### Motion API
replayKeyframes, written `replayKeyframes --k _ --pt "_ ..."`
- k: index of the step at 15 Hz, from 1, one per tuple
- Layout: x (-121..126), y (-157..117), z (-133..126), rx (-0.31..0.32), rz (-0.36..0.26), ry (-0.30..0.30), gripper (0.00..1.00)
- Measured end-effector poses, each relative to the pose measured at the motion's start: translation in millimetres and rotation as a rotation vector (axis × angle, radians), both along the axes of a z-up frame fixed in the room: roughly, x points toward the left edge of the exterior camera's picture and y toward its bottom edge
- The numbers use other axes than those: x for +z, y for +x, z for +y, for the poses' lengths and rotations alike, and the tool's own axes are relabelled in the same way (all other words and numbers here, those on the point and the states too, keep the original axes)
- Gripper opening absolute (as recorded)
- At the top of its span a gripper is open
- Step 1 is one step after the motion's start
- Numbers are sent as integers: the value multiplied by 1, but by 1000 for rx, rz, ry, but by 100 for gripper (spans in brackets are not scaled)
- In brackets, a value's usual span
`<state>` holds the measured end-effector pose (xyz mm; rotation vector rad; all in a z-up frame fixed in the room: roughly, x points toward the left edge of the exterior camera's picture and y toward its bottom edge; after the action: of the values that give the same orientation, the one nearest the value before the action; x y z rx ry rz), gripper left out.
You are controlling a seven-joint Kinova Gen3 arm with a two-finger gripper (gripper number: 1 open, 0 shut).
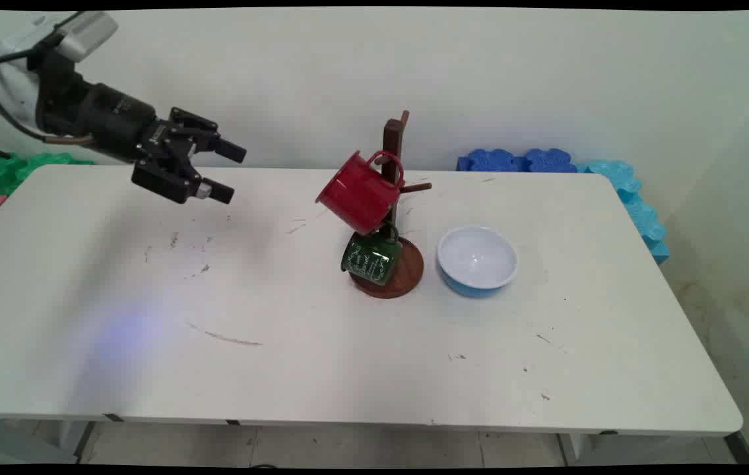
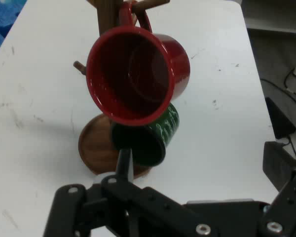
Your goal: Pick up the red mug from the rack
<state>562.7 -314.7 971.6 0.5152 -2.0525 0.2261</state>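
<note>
The gripper [image 1: 226, 173] hangs above the table's left part with its fingers spread apart and nothing between them, pointing toward a wooden mug tree [image 1: 392, 198] well to its right. A red mug [image 1: 359, 191] hangs by its handle from an upper peg, mouth tilted toward the hand, empty inside. Below it a green mug [image 1: 371, 258] with white lettering hangs just over the round base. Just beside the base stands an empty blue bowl [image 1: 478, 258], white inside. The white table [image 1: 321, 356] is scuffed; blue foam pieces [image 1: 522, 160] lie along the wall.
</note>
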Motion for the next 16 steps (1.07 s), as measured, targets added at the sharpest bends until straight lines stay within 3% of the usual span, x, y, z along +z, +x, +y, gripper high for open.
replayKeyframes --k 5,16 --pt "3 -8 -25 -40 -3 -33 100" --pt "-12 -35 -51 -104 13 -34 100"
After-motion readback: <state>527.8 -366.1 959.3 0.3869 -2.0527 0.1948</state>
